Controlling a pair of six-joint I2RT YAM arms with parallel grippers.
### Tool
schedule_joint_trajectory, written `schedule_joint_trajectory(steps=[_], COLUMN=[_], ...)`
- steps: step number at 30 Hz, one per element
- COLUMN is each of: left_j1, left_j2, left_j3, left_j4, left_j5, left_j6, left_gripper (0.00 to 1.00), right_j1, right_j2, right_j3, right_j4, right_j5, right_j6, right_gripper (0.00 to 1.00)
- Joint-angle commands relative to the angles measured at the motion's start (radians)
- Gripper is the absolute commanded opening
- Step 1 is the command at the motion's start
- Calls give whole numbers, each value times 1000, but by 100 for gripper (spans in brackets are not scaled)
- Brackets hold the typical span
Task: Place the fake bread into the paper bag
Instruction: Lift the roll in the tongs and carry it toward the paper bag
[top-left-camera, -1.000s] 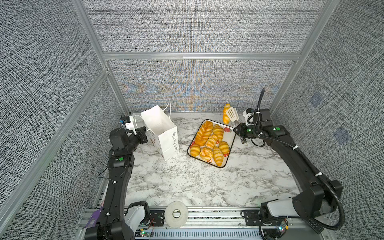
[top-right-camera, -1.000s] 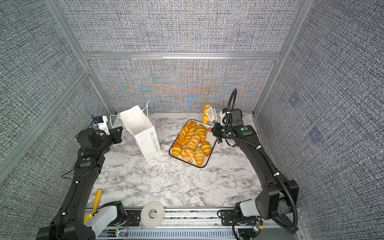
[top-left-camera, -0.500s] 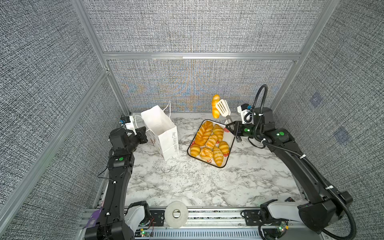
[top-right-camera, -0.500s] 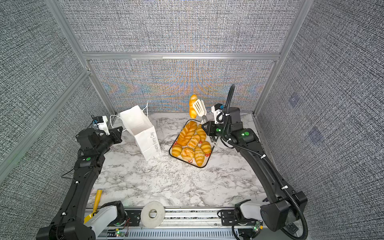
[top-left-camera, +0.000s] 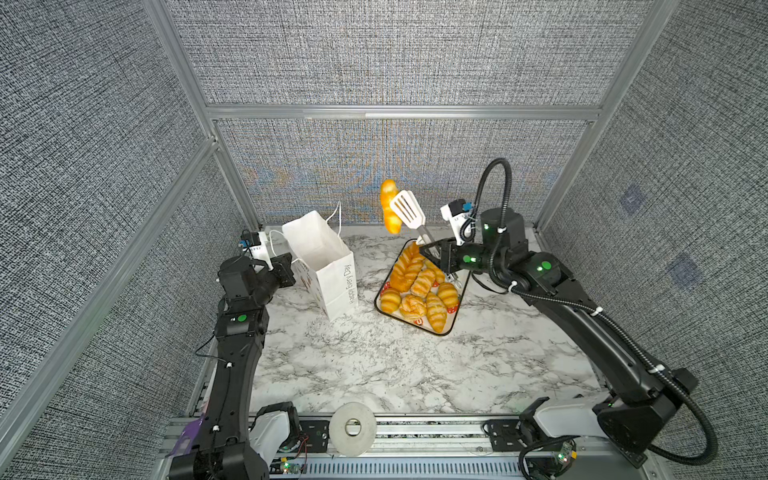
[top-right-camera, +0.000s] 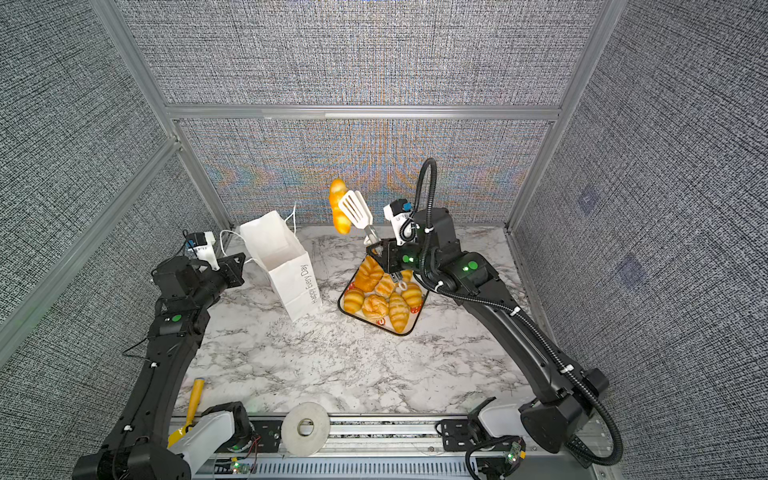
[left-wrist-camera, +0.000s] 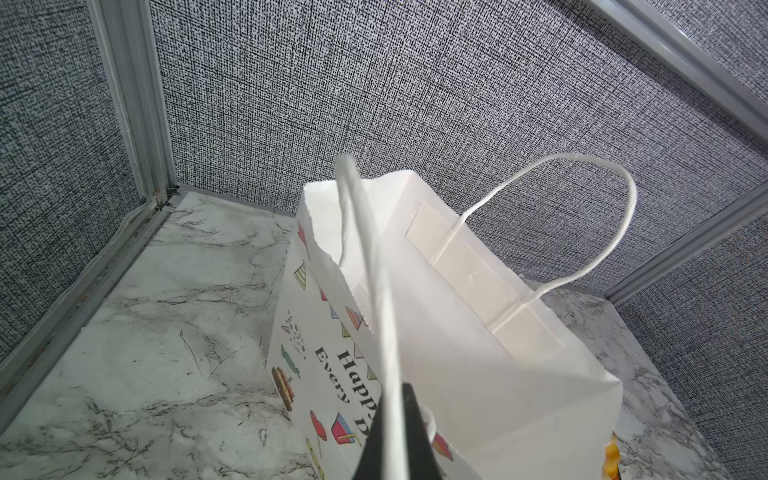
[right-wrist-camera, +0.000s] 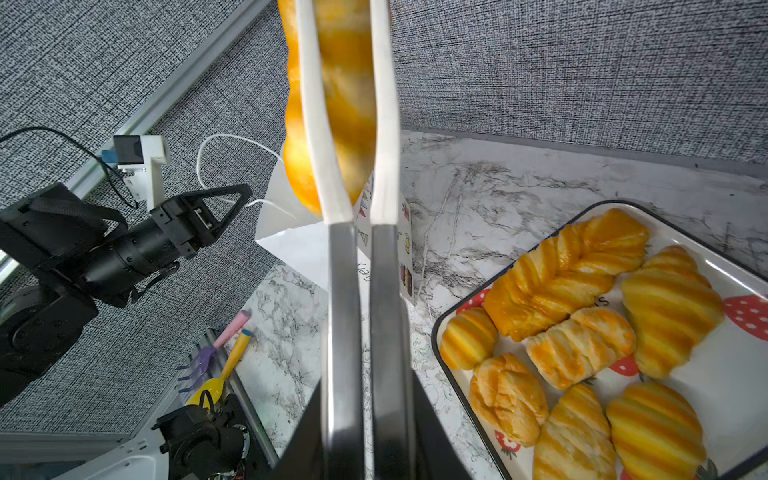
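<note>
The marble tabletop (top-left-camera: 374, 365) carries the paper bag (top-left-camera: 332, 282) — and a tray (right-wrist-camera: 737, 374).

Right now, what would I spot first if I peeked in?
A golden bread roll hanging high in the air, pinched in white tongs held by the right gripper. Lower down sits a tray crowded with shiny rolls, beside a tall white paper bag.

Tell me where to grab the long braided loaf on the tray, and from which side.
Probably its middle, across the narrow width, coming from above: the braided loaf lies flat on the tray, one long side against other rolls, so only the top is free.
</note>
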Motion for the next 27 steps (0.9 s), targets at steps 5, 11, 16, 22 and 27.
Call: schedule_joint_trajectory(steps=[5,11,16,22,27], left_j1=[1,1,1,1,1], left_j2=[-5,-8,-8,-8,-9], left_j3=[-2,0,0,1,1], left_j4=[1,0,-2,-4,-6], left_j5=[4,5,2,2,-2], left_j6=[5,7,7,7,9], left_gripper=[0,0,0,0,0], right_j1=[91,151,192,222,228], right_j2=[74,146,213,306,373], right_j3=[101,172,235,299,345], right_j4=[45,35,18,14,-1], right_j5=[33,42,55,35,35], right_j6=[-40,-55,-68,-67,-60], right_gripper=[24,24,24,24,25])
